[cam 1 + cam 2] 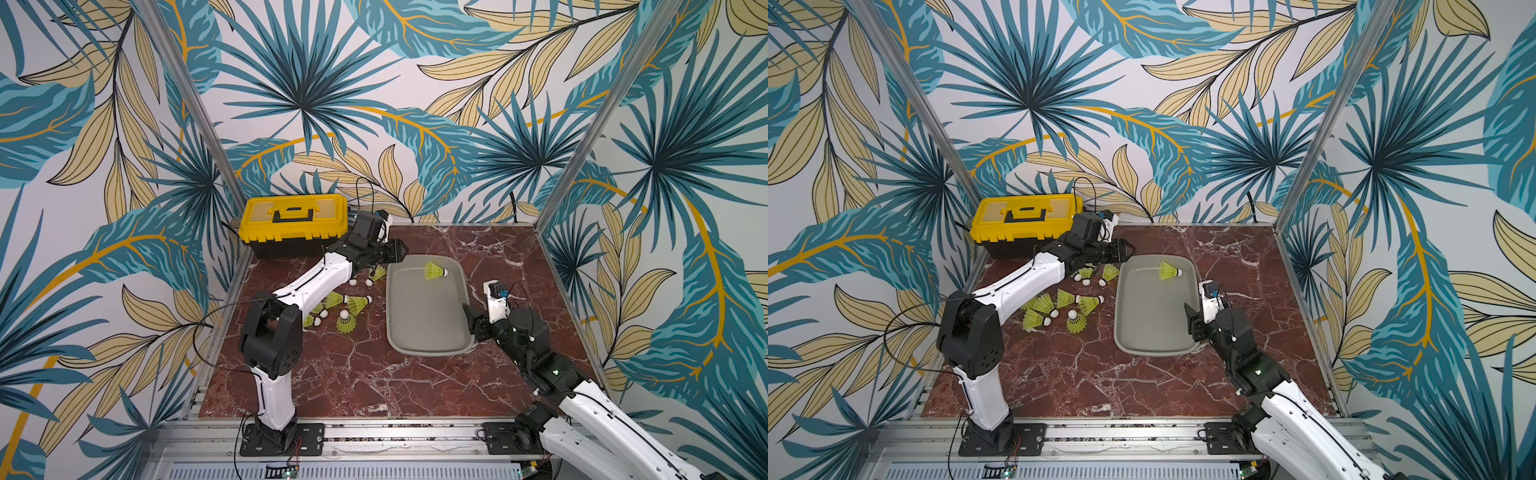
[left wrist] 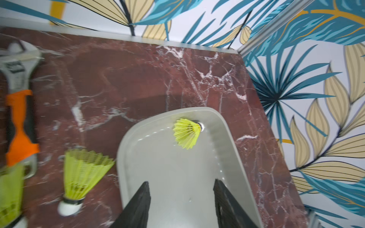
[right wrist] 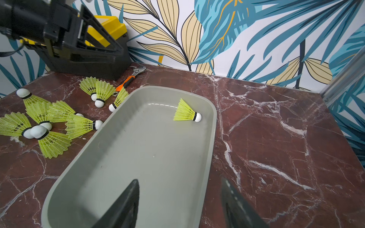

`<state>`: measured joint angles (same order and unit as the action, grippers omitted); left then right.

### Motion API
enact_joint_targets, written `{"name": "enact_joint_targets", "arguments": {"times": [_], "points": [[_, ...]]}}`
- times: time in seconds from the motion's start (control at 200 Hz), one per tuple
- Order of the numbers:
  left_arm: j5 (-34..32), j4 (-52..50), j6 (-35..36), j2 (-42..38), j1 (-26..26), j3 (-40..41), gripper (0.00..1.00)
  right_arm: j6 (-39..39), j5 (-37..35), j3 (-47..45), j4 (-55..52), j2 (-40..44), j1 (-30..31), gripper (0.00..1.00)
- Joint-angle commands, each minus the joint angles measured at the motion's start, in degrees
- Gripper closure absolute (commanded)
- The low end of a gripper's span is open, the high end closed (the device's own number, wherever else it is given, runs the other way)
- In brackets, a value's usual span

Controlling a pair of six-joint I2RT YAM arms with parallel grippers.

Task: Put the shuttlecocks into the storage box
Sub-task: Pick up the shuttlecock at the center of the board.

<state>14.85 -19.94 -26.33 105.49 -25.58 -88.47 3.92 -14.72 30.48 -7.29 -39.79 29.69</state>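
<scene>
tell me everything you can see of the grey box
The box is a shallow grey tub, plastic by its look, rectangular with rounded corners and a flared rim, glossy inside. It sits flat on the table, long side running away from the robot. One shuttlecock lies on its side inside, near the far end; nothing else is in it.

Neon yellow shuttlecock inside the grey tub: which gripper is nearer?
Left. The left gripper hangs over the far-left corner of the grey plastic tub, close beside the neon yellow plastic shuttlecock; the right gripper is at the tub's near-right side, farther off.
</scene>
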Motion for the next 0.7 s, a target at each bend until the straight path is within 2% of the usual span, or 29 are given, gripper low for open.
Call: {"name": "enact_joint_targets", "arguments": {"times": [0.0,0.195,0.371,0.696], "points": [[-5.29,-4.27,6.26,-1.77,1.36,3.49,0.43,1.64,-2.63,0.75,-2.44,-0.6,0.1,0.34],[-11.04,-10.21,15.58,-0.48,2.12,3.15,0.37,1.17,-2.51,1.6,-3.26,-1.42,0.11,0.34],[-14.42,-14.08,21.1,2.37,2.75,1.87,0.33,1.09,-2.42,1.58,-3.29,-1.18,0.15,0.34],[-12.11,-17.82,25.01,10.82,4.49,-3.64,0.32,1.44,-2.42,1.42,-3.32,-1.45,0.18,0.34]]}}
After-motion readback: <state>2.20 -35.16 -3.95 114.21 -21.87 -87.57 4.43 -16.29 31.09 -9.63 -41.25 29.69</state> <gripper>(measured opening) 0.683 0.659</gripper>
